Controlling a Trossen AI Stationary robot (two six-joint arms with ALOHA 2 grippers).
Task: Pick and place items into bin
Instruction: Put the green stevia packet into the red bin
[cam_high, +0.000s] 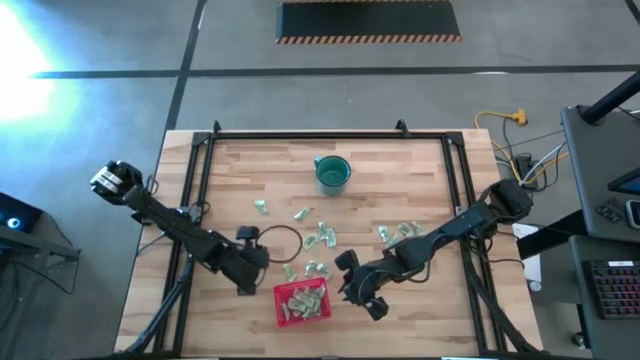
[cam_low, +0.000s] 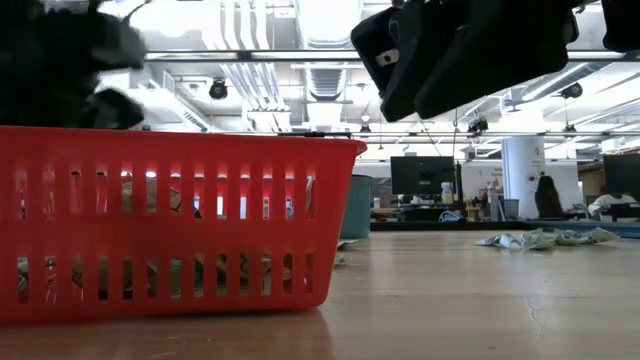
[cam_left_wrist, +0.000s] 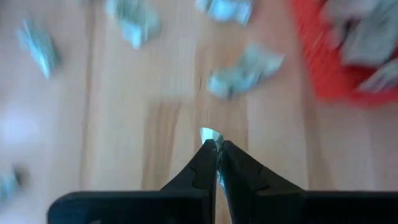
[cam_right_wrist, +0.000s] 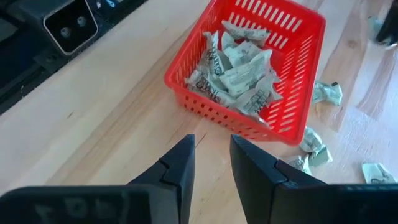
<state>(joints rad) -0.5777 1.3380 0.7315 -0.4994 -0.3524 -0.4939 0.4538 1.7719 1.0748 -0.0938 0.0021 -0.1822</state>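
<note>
High view: bin (cam_high: 303, 304) at front edge of surface (cam_high: 240, 180), packets (cam_high: 318, 236) scattered behind it, cup (cam_high: 332, 173) further back.
Left wrist: left claw (cam_left_wrist: 217, 148) pinched shut on small pale scrap (cam_left_wrist: 209, 133).
Right wrist: right claw (cam_right_wrist: 211, 149) slightly open, empty, just beside bin.

There is one red bin (cam_high: 303, 303) on the one table (cam_high: 420, 175). One green cup (cam_high: 332, 173) stands there too. Two dark arms reach over the table, and each has one tool: the left tool (cam_high: 247, 289) and the right tool (cam_high: 362, 301). About a dozen little packets (cam_high: 320, 236) lie loose on the wood. More packets are piled in the bin, too jumbled to count.
</note>
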